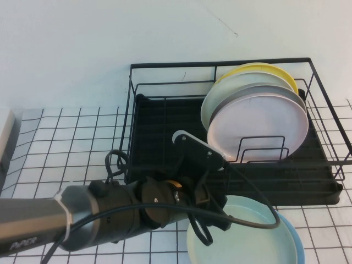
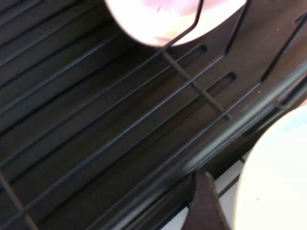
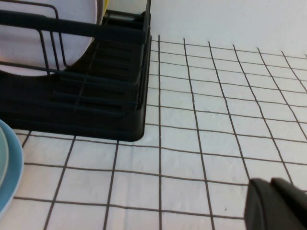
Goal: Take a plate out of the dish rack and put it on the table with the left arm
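The pale mint-green plate (image 1: 242,237) lies flat on a light blue plate (image 1: 296,242) on the gridded table (image 1: 66,143), in front of the black dish rack (image 1: 165,126). My left arm (image 1: 82,217) reaches in from the lower left. My left gripper (image 1: 206,217) hangs at the plate's left rim, by the rack's front edge. In the left wrist view one dark finger (image 2: 206,206) shows beside the plate's rim (image 2: 278,177), with a strip of table between them; the other finger is hidden. My right gripper (image 3: 278,206) is shut and empty, low over the table right of the rack.
The rack holds a pale pink plate (image 1: 258,124) in front, then a grey, a whitish and a yellow plate (image 1: 258,69) behind. A white object (image 1: 4,132) sits at the table's left edge. The wall stands behind the rack.
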Controlling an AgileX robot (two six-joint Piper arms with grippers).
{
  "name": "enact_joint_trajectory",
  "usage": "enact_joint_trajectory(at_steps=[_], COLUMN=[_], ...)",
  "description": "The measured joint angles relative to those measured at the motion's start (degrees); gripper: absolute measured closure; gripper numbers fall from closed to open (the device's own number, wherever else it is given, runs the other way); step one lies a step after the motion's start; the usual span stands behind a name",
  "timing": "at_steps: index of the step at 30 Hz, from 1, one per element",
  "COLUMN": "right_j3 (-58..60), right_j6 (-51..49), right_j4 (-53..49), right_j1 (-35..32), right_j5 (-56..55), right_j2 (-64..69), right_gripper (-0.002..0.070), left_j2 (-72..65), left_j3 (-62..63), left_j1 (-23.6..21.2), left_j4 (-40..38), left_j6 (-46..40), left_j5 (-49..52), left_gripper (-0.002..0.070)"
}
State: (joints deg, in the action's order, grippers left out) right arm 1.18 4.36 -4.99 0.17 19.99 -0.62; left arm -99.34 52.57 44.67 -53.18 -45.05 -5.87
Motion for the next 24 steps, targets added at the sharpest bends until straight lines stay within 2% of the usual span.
enact_joint_trajectory(at_steps=[3, 7, 9, 13, 18, 24], right_j3=[0.0, 0.0, 0.0, 0.0, 0.0, 0.0], right_j6=[0.0, 0.0, 0.0, 0.0, 0.0, 0.0], right_j4=[0.0, 0.0, 0.0, 0.0, 0.0, 0.0], right_j1=[0.0, 0.0, 0.0, 0.0, 0.0, 0.0], right_j5=[0.0, 0.0, 0.0, 0.0, 0.0, 0.0], right_j2=[0.0, 0.0, 0.0, 0.0, 0.0, 0.0], right_gripper=[0.0678, 0.0678, 0.0678, 0.0678, 0.0678, 0.0678], left_j2=[1.5, 4.6, 6.6, 10.2, 14.5, 19.8], left_j3=[0.3, 0.5, 0.5, 0.5, 0.5, 0.5], left_j1=[0.0, 0.0, 0.0, 0.0, 0.0, 0.0], left_j4=[0.4, 0.4, 0.4, -0.1, -3.0, -5.9], left_j6=[-1.4, -4.2, -6.3, -9.7, -15.6, -21.6], left_j5=[-1.2, -1.0, -1.1, -1.2, -0.4, 6.2], left_gripper=[0.0312, 0.0544, 0.062, 0.0664, 0.0673, 0.0676])
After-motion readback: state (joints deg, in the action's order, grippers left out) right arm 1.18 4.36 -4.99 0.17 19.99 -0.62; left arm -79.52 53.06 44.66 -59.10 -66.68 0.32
